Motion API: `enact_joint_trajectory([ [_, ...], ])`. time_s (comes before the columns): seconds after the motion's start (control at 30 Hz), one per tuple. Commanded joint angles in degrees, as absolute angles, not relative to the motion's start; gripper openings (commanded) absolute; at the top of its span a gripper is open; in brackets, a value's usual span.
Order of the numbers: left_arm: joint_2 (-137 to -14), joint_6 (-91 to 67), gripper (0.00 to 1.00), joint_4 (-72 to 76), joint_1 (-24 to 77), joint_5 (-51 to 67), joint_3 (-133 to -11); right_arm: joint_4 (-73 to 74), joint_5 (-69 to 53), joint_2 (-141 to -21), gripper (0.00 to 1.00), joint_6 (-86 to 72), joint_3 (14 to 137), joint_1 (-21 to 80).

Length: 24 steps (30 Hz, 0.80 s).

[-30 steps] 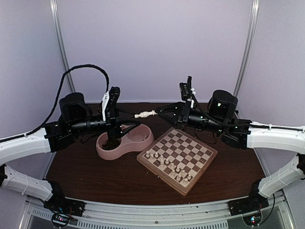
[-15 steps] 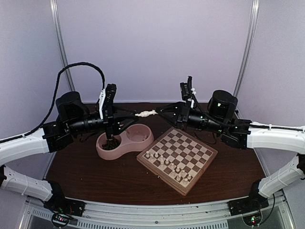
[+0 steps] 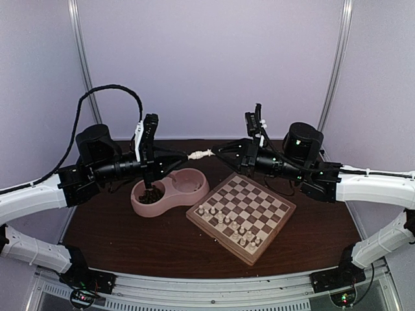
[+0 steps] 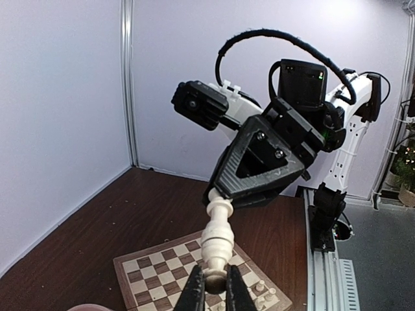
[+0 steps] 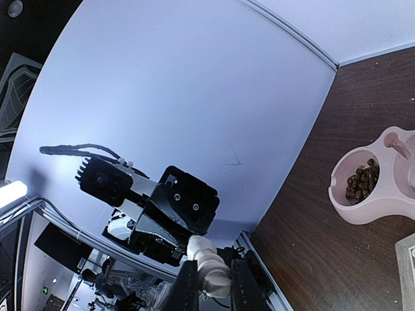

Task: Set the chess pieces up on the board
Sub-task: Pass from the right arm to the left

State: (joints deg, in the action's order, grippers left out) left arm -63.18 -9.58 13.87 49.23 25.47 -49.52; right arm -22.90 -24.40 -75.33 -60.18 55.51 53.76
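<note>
Cream piece [image 3: 200,155] held at both ends in mid-air.
Clamped by left gripper [image 4: 214,289] at one end, right gripper [image 3: 216,152] at the other.

My right gripper [image 5: 211,275]: I see it pinching one end of a white chess piece [image 5: 207,262].
Left gripper [image 5: 187,228]: it holds the other end.
Pink dish [image 5: 363,210]: on the brown table [image 5: 305,240], near its wall edge.
Dark pieces [image 5: 361,180]: piled in one bowl.
</note>
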Motion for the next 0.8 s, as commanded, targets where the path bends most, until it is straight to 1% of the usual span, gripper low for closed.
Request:
enact_joint_trajectory([
  [0.0, -62.58, -9.50, 0.06, 15.22, 49.48, 24.42, -50.05, -23.91, -23.90, -75.25, 0.03, -59.67, 54.43, 54.19],
  [0.17, -62.65, -10.00, 0.00, 14.25, 49.48, 22.21, -49.60, -23.40, -23.15, -74.61, 0.03, -59.28, 53.73, 54.14],
  [0.53, -63.97, -11.54, 0.00, 9.31, 49.38, 20.08, -50.92, -16.54, -20.25, -72.62, 0.03, -55.34, 54.10, 54.05],
  [0.67, -64.68, -11.67, 0.00, 4.45, 49.25, 14.81, -52.51, -6.00, -16.41, -70.31, 0.03, -49.71, 55.93, 53.86],
  [0.77, -68.03, -11.69, 0.00, -6.40, 48.03, 9.65, -57.47, 7.26, -9.90, -67.29, 0.03, -43.17, 58.21, 53.88],
])
